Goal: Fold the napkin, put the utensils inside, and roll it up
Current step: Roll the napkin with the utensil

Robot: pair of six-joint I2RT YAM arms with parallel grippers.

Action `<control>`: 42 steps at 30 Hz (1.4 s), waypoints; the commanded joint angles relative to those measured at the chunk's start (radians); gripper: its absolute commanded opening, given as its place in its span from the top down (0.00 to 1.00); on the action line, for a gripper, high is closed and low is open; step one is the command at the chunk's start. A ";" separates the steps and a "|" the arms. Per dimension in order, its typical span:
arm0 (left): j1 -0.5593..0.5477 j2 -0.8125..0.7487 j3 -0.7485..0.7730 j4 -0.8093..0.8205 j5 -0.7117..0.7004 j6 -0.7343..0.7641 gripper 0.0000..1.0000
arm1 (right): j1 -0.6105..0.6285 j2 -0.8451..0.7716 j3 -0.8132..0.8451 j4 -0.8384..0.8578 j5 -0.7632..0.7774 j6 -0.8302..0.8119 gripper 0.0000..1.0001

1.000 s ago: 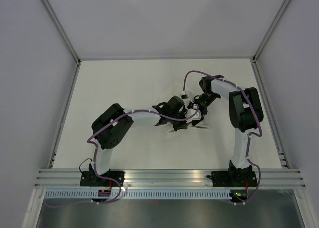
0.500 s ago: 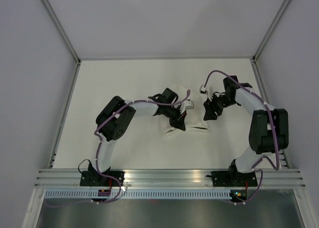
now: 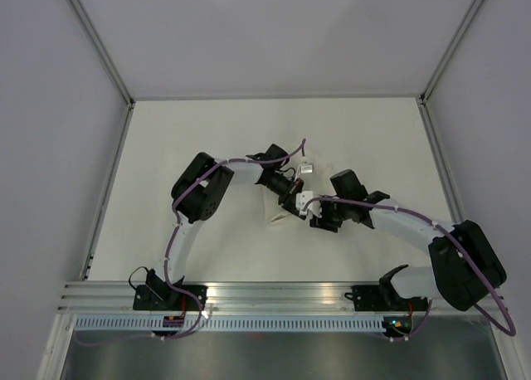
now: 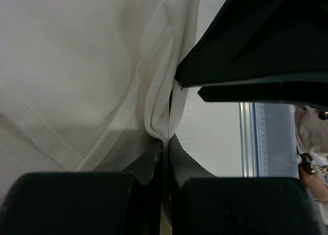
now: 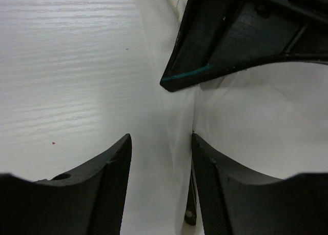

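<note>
The right arm [image 3: 415, 226] has swung down and in since a second ago. Back then it stood tall on the right side with its gripper over the cloth, close to the left gripper. Now it lies low and reaches across to the middle of the table [image 3: 191, 139]. The left arm [image 3: 241, 174] has moved its elbow a little further from the near edge. Half a second ago more of the cloth showed; now the arms cover most of it.

From above, parts of the napkin [image 3: 277, 220] peek out behind the grippers and just in front of the left gripper [image 3: 292, 199]. The right gripper [image 3: 319, 219] sits just beside it on the right, so the two nearly meet over the cloth.

In the left wrist view, the left gripper [image 4: 165, 142] has its two fingers pressed tight together, and a bunched fold of the napkin [image 4: 77, 60] is pinched between them. The cloth rises from the pinch in a soft ridge. A black finger of the other gripper hangs close by on the right.

In the right wrist view, the right gripper [image 5: 161, 160] has its fingers spread apart and holds nothing. The thin edge of the napkin [image 5: 246, 117] runs between them, flat on the table. A thin dark bit [image 5: 189, 209] shows low down by one finger, and I cannot tell what it is
</note>
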 commanded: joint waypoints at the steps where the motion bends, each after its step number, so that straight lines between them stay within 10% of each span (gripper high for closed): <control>1: -0.003 0.081 -0.006 -0.079 -0.031 -0.001 0.98 | 0.087 -0.004 -0.052 0.227 0.112 -0.014 0.44; 15: 0.003 0.100 0.012 -0.117 -0.024 0.016 0.98 | 0.167 0.117 -0.092 0.337 0.197 -0.077 0.50; 29: 0.011 0.098 0.038 -0.153 -0.016 0.048 0.98 | 0.165 0.281 0.046 -0.011 0.123 -0.166 0.68; 42: 0.049 -0.014 0.025 -0.096 -0.040 -0.015 0.69 | 0.063 0.458 0.270 -0.379 -0.067 -0.223 0.87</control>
